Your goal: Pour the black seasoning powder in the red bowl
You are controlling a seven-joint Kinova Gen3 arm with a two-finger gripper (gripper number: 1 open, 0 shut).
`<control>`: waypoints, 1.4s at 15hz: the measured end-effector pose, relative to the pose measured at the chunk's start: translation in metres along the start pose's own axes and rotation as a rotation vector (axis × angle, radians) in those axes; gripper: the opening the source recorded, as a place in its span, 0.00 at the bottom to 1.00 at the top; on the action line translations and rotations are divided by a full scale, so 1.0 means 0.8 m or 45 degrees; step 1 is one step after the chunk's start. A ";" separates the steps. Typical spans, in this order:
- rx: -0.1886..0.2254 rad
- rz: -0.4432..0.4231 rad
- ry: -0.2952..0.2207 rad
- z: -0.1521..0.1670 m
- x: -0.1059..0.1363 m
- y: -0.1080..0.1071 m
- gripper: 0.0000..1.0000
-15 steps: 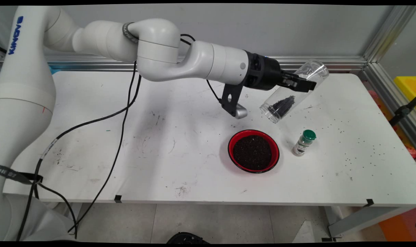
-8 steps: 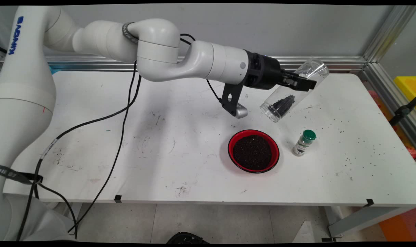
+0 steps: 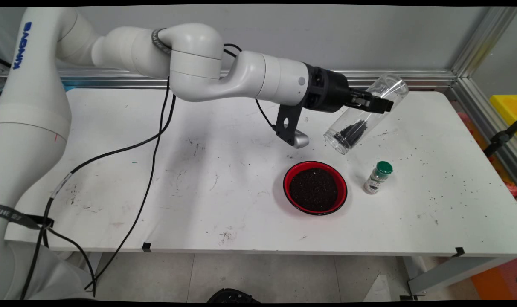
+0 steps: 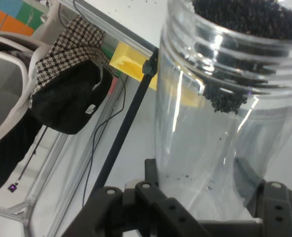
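White table (image 3: 113,179) is taking up most of the main view, scuffed and flecked with dark specks, thickest toward the right end. One arm (image 3: 207,72) is reaching across it from the upper left, a black cable (image 3: 149,170) hanging down from it and trailing over the near edge.

One gripper (image 3: 376,103) is holding one clear jar (image 3: 365,115) in the air above the table's far right part, fingers closed around the jar's upper body near its base. Jar is tilting, base up and to the right, open mouth down and to the left. Dark grains (image 3: 351,131) are lying along its lower side close to the mouth. Hand view is showing the same jar (image 4: 220,138) rising between the two fingers (image 4: 151,182), grains (image 4: 244,19) gathered at the threaded mouth; whether any are crossing the rim is hard to say.

One red bowl (image 3: 287,177) is sitting on the table below and slightly left of the jar's mouth, well apart from it, filled with dark grains. One small shaker with a green cap (image 3: 378,177) is standing upright just right of the bowl, not touching it.
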 end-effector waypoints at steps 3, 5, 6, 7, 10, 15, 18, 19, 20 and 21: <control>-0.006 -0.065 0.012 -0.001 0.000 0.000 0.00; -0.013 -0.105 0.018 -0.002 -0.001 0.001 0.00; -0.016 -0.122 0.021 -0.002 -0.001 0.001 0.00; -0.021 -0.148 0.025 -0.003 -0.002 0.002 0.00; -0.038 -0.244 0.041 -0.004 -0.005 0.005 0.00; -0.061 -0.367 0.063 -0.005 -0.010 0.009 0.00; -0.078 -0.448 0.075 -0.006 -0.014 0.012 0.00; -0.085 -0.481 0.079 -0.007 -0.016 0.013 0.00; -0.090 -0.505 0.083 -0.007 -0.017 0.014 0.00; -0.097 -0.538 0.090 -0.007 -0.019 0.015 0.00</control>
